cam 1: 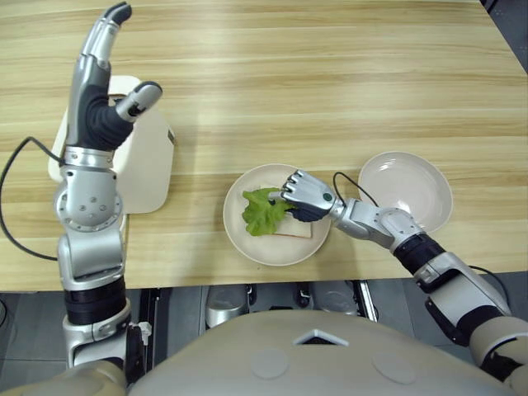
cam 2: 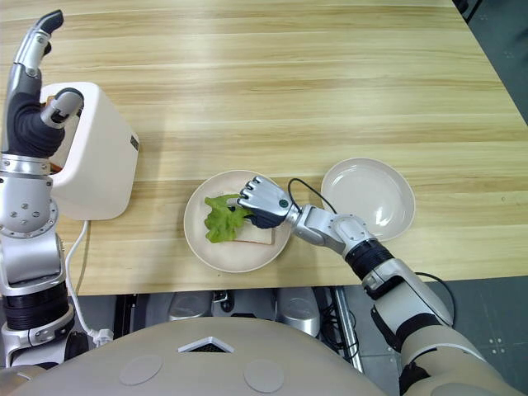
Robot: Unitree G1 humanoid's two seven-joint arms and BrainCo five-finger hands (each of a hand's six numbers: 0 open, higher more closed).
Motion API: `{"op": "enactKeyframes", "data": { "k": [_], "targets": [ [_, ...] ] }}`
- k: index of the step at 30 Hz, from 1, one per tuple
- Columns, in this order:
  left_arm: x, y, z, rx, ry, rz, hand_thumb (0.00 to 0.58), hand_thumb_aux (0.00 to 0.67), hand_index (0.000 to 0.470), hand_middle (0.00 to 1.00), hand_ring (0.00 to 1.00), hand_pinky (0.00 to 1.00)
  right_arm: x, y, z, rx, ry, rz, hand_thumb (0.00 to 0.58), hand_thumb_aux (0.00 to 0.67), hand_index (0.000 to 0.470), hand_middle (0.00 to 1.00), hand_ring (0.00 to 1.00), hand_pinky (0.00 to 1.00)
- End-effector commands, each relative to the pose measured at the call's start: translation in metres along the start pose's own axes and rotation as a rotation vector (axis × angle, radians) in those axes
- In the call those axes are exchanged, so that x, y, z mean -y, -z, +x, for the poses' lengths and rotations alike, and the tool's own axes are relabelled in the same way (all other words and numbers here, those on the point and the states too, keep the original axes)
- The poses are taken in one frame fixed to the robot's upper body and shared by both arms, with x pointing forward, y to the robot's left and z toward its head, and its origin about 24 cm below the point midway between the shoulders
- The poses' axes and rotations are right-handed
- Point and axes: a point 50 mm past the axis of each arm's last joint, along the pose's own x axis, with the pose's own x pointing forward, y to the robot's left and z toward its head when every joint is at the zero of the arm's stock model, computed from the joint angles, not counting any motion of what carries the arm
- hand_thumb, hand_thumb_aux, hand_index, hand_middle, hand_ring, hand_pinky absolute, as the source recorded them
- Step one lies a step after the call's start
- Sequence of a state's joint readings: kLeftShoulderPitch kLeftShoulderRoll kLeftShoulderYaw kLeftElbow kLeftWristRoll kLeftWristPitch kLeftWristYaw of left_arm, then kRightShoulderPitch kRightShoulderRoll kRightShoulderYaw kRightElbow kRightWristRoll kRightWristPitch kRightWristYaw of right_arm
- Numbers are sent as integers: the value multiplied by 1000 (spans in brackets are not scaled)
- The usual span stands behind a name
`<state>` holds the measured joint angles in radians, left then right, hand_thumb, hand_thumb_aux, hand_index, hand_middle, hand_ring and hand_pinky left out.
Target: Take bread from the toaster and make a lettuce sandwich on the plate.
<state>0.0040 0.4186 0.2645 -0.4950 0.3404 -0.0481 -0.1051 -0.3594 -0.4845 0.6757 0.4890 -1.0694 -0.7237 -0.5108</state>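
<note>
Seeing R hand (cam 1: pixel 307 196) pinching green lettuce leaf (cam 1: pixel 262 213) over round beige plate (cam 1: pixel 256 249); my L hand (cam 1: pixel 97 101) wide above white toaster (cam 1: pixel 148 165).

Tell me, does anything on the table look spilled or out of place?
Nothing spilled. The lettuce lies off-centre, overhanging the left edge of the bread on the plate, with the right hand pinching it.

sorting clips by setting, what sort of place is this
Probably a mock kitchen or breakfast counter: a toaster on a wooden table, a plate with bread and lettuce, and an empty plate beside it.
</note>
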Motion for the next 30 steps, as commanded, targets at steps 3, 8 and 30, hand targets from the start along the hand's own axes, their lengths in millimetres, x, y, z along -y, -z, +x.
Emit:
{"op": "enactKeyframes", "data": {
  "k": [3, 8, 30],
  "targets": [
    [-25, 2, -3, -24, -66, 95, 0, 0, 0, 0, 0, 0, -1, 7, -9, -41, -48, -5, 568, 575, 395, 1000, 1000, 1000],
    [-36, 14, -7, -84, -88, 140, 0, 0, 0, 0, 0, 0, 6, 8, -10, -52, -31, -14, 0, 0, 0, 1000, 1000, 1000],
    [-28, 77, -41, -459, 49, 485, 0, 0, 0, 0, 0, 0, 88, 38, -23, -182, 188, -154, 0, 0, 0, 0, 0, 0]
  ]
}}
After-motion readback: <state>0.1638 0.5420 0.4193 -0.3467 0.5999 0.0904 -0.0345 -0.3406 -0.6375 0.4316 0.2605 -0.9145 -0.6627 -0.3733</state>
